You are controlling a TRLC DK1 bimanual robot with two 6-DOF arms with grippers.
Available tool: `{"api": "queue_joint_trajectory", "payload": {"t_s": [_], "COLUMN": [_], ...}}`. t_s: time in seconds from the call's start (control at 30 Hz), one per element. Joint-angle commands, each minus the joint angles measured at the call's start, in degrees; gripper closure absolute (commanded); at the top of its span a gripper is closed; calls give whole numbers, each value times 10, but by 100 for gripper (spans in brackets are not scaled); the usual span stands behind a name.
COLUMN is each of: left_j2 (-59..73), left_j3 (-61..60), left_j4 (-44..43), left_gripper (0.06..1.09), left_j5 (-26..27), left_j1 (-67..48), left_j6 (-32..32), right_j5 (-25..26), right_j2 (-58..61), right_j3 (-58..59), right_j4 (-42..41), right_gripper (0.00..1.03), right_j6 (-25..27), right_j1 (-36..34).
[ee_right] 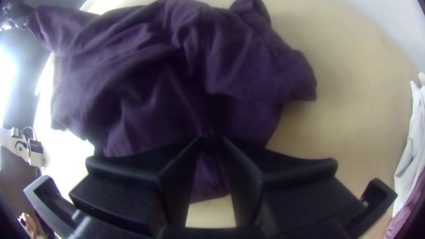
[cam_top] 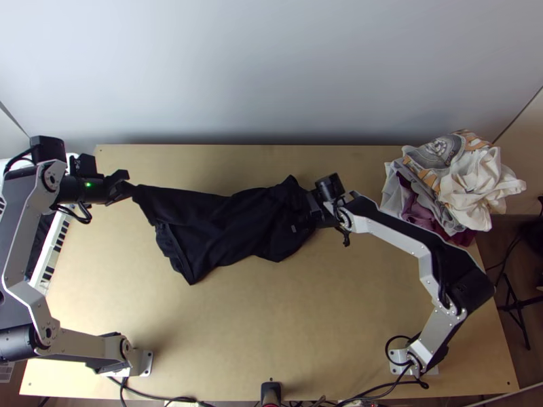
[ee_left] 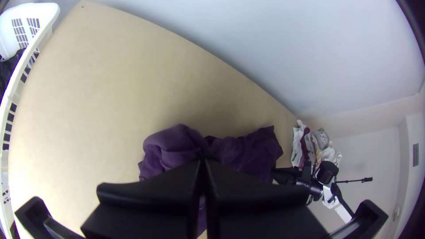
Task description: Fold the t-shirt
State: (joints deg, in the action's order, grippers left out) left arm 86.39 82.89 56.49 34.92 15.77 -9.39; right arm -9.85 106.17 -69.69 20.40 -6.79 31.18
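T-shirt [cam_top: 217,227], dark, lies bunched in a long uneven strip across the middle of the light wooden table [cam_top: 292,325], toward the wall side, not flat: loose folds and creases all over, layers overlapping, one corner pointing down toward the near edge in the top view. My left gripper [cam_top: 130,188] is at its left end, closed on the cloth — it has the upper-left corner, and the fabric tapers from my fingertips into the wider part. In the left wrist view my two fingers [ee_left: 155,188] stand nearly together, with the rest of the shirt past them. My right gripper [cam_top: 312,207] is at the shirt's other end. It is partly open: the right wrist view has my fingers [ee_right: 128,170] slightly apart, with shirt fabric in the gap and wide creases fanning out beyond the tips. Clothes pile [cam_top: 468,186] sits at the far right corner of the table, heaped loosely: off-white, light grey and maroon pieces, plus a grey one with an orange print. White basket [cam_top: 53,261] stands along the left edge, slotted sides, dark cloth [ee_left: 8,73] inside. Black cables [cam_top: 159,397] run along the near edge, between the arm bases.
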Motion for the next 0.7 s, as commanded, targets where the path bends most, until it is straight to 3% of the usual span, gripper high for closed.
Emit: {"api": "queue_joint_trajectory", "payload": {"t_s": [0.0, 0.23, 0.43, 0.67], "left_j2": [-14, -25, -25, -25], "left_j3": [-26, -44, -66, -81], "left_j4": [-9, -10, -16, -37], "left_gripper": [105, 105, 105, 105], "left_j5": [-3, -9, -13, -14], "left_j1": [-2, 2, 4, 4], "left_j6": [6, 28, 36, 36], "right_j5": [5, 14, 14, 14], "right_j2": [19, -79, -149, -120], "right_j3": [1, -26, -137, -250], "right_j4": [2, 21, 102, 138], "right_gripper": [100, 100, 100, 100], "right_j6": [17, 20, 24, 41], "right_j1": [-6, -41, -50, -62]}}
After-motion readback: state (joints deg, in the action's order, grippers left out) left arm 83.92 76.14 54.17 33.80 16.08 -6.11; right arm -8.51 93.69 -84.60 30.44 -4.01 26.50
